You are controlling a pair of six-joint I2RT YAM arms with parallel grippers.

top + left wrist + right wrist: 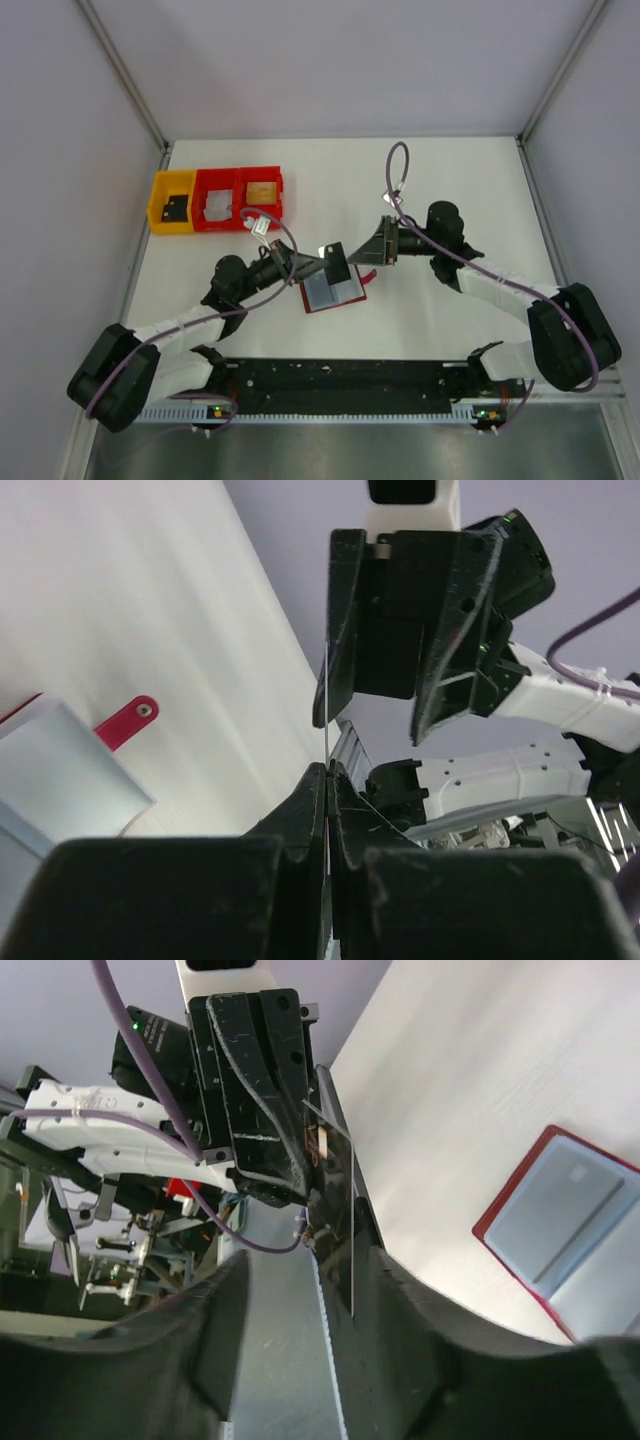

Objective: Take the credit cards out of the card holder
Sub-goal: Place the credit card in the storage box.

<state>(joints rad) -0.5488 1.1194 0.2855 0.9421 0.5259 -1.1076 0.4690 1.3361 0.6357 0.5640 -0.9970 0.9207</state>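
The red card holder [350,297] lies open on the table with grey-blue pockets up; it also shows in the right wrist view [500,1222] and the left wrist view [125,723]. A grey-blue card [560,1210] lies in one pocket. My left gripper [322,262] is shut on a black credit card [337,262] and holds it upright above the holder. In the left wrist view the card [326,705] is edge-on above my shut left gripper [328,768]. My right gripper [376,246] is open, and the card [336,1210] stands between its fingers [300,1250], close to the right-hand one.
A yellow bin [160,197] and two red bins [240,185] stand in a row at the back left, each with a small flat item inside. A purple cable [398,170] loops above the right arm. The table's near edge carries the arm bases.
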